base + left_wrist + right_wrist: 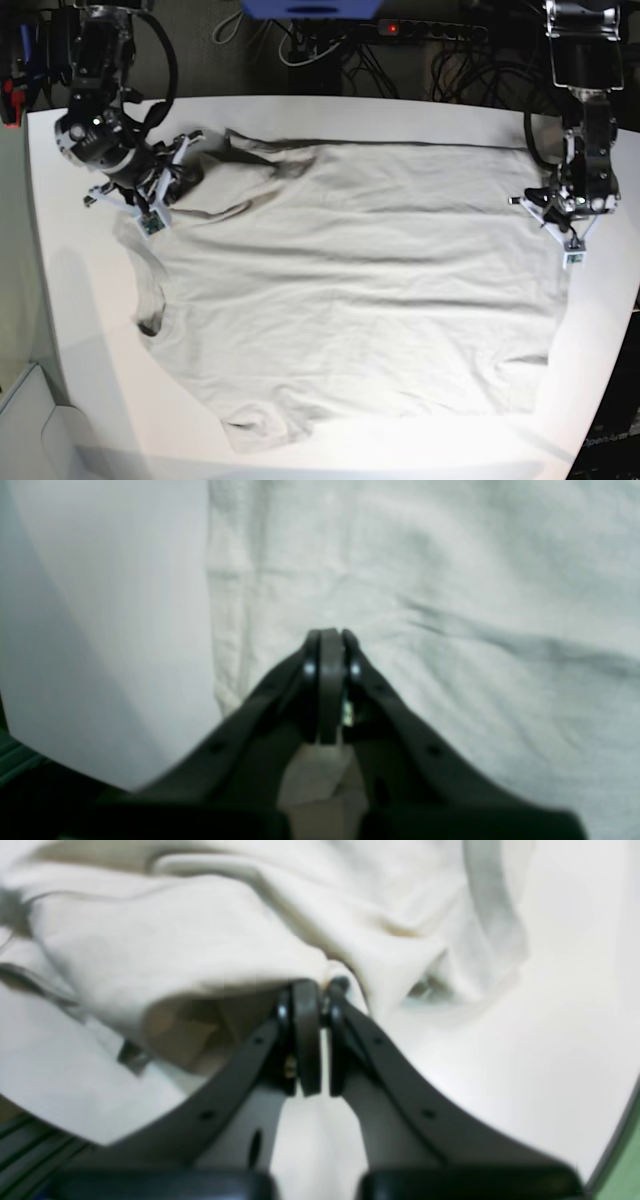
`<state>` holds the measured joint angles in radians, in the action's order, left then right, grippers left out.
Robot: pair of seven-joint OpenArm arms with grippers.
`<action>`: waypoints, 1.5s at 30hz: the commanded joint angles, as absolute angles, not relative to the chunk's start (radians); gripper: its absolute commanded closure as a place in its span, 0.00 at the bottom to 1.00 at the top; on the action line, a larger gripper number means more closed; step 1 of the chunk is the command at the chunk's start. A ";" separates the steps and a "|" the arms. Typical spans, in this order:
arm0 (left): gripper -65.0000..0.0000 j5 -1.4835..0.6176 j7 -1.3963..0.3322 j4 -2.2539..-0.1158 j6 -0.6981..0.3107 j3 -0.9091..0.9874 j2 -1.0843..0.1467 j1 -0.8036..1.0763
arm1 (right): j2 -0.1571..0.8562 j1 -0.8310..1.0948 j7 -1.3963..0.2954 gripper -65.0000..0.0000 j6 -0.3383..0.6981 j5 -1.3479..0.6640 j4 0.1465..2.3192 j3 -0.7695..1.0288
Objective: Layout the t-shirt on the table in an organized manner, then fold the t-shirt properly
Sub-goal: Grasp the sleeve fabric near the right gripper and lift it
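– How is the right gripper (320, 990) set?
– It is pinched shut on a bunched fold of the t-shirt (350, 290), so that the crumpled corner can be pulled flat.
– And the left gripper (330, 635)?
– It is shut too, above the hem; no cloth is caught between the jaws, so that side just lies loose.
– Where is the shirt?
– It is spread between both, on the table (330, 110).

The white table (80, 400) carries the spread t-shirt (350, 300).
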<state>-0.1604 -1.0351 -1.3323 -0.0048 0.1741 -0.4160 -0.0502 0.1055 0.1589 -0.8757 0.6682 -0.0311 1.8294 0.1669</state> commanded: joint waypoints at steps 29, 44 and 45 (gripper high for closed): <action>1.00 -0.156 -1.041 -1.345 0.001 0.179 -0.398 -0.025 | 0.246 -0.220 -0.946 0.78 0.698 -0.042 1.652 -0.246; 1.00 -0.156 -1.041 -1.342 0.001 0.179 -0.398 -0.025 | 0.269 -0.058 -0.941 0.33 0.698 -0.042 1.854 -0.140; 1.00 -0.156 -1.041 -1.342 0.001 0.179 -0.398 -0.025 | 0.269 -0.042 -0.941 0.33 0.698 -0.042 1.862 -0.127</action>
<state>-0.1349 -1.0153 -1.3426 -0.0044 0.1806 -0.3958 -0.0254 0.2638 -0.0269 -0.9504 0.6765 -0.0387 1.8473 -0.1303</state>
